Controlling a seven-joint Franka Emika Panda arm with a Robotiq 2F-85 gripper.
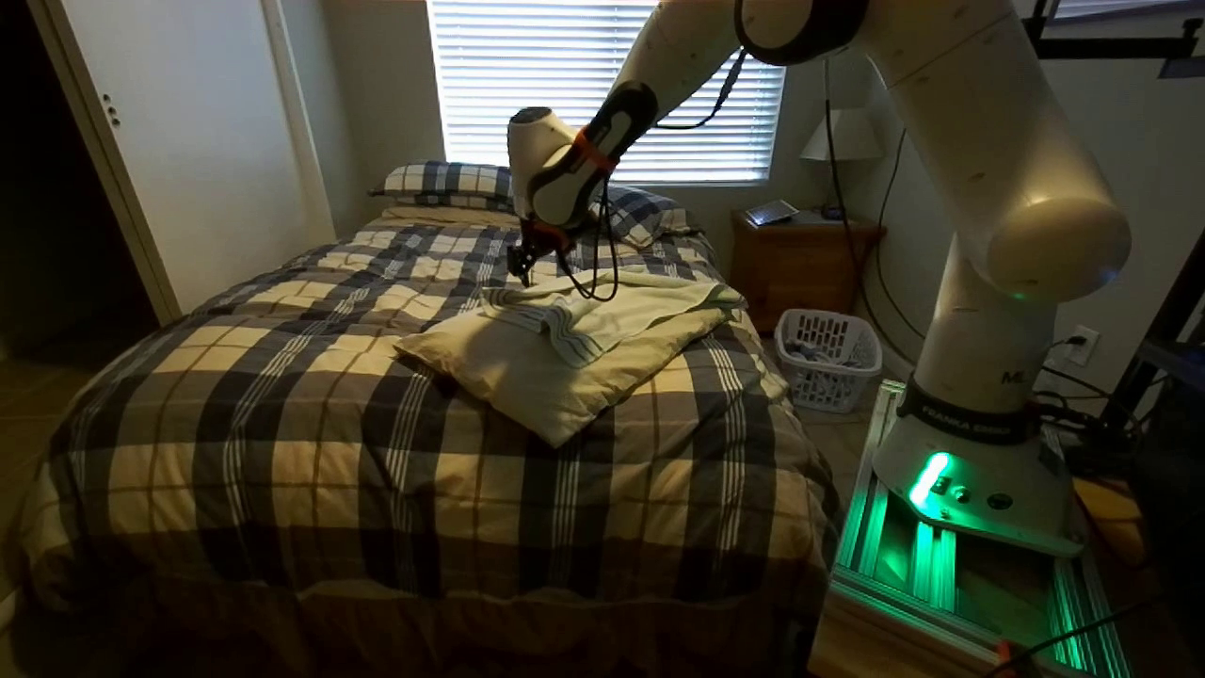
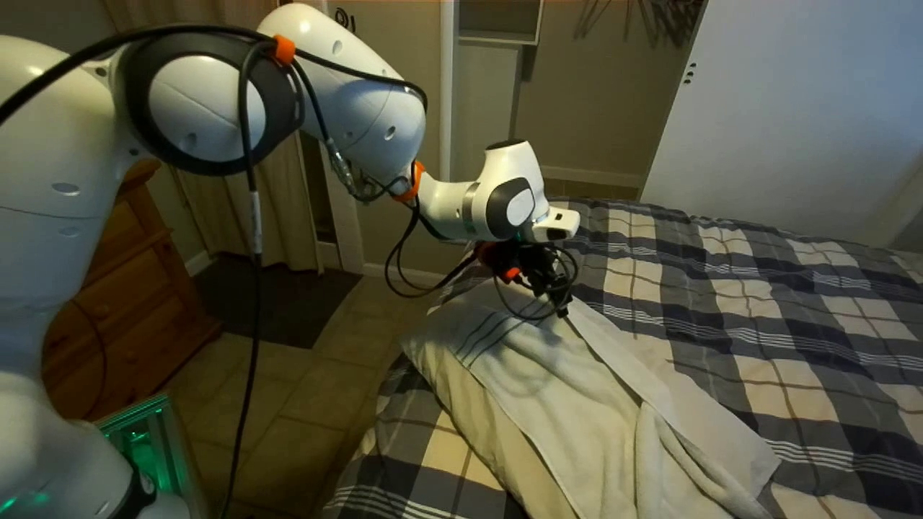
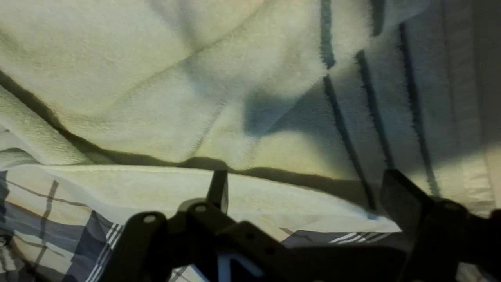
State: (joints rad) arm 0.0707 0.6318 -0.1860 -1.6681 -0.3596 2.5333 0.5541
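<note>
Can read FRANKA EMIKA on the dark band (image 1: pixel 965 420) around the arm's base (image 1: pixel 979 480) in an exterior view, with ML legible on the white casing (image 1: pixel 988 330) above. At the gripper (image 3: pixel 305 178), can see the jaws spread wide above the edge of the striped towel (image 3: pixel 235 98), but cannot tell whether touching it. Can find that towel lying rumpled across a pale pillow (image 1: pixel 527 381) in both exterior views, atop the plaid bedspread (image 1: pixel 367 490).

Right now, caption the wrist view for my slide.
Open black two-fingered gripper near a rumpled, dark-striped white terry towel, dark-and-cream plaid bedding past its edge.
</note>
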